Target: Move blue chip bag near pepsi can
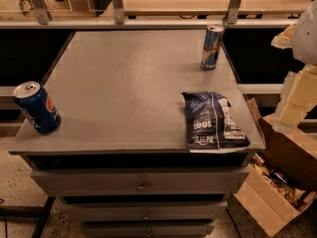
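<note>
While the gray cabinet top (129, 83) is lying flat and matte under dim light, the blue chip bag (214, 120) is resting flat at its front right corner. It is crinkly navy foil with white lettering and a white label panel, and its near edge is reaching the lip of the top. Well apart from it, at the front left edge, the pepsi can (36, 107) is standing, a stout glossy blue cylinder with a silver lid and a round logo on its side. A slim blue-and-silver can (212, 47) is standing upright near the back right edge. Below, metal drawers (99, 181) with small round knobs are running down toward a speckled floor, the lowest one being cut off. An open cardboard box (277, 182) is sitting beside the cabinet, its contents too jumbled to name. At the far right, the gripper (297, 100) is hanging off the cabinet's side, clear of the bag, pale, blocky and partly cut off; it is wide open.
</note>
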Robot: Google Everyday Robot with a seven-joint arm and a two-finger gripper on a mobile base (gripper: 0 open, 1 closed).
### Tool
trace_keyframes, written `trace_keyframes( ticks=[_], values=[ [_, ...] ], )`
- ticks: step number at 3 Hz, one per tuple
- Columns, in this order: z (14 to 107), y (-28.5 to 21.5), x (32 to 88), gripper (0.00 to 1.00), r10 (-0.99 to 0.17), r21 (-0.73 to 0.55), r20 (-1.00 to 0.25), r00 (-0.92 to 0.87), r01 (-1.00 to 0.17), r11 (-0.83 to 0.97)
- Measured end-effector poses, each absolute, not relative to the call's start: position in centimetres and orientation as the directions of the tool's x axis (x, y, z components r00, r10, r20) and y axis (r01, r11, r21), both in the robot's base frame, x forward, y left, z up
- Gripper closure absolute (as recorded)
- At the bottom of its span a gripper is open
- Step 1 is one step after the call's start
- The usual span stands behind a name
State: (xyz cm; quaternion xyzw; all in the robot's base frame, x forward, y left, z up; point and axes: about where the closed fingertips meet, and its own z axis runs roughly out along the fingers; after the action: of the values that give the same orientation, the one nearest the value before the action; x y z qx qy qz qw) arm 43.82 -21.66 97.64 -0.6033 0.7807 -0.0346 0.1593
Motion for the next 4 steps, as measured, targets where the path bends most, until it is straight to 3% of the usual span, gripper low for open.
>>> trace_keyframes(
  ticks=[4],
  values=[
    [91.5, -21.9, 47.9, 0.00, -0.978, -0.346, -0.106, -0.181, -0.915, 0.207]
  ],
)
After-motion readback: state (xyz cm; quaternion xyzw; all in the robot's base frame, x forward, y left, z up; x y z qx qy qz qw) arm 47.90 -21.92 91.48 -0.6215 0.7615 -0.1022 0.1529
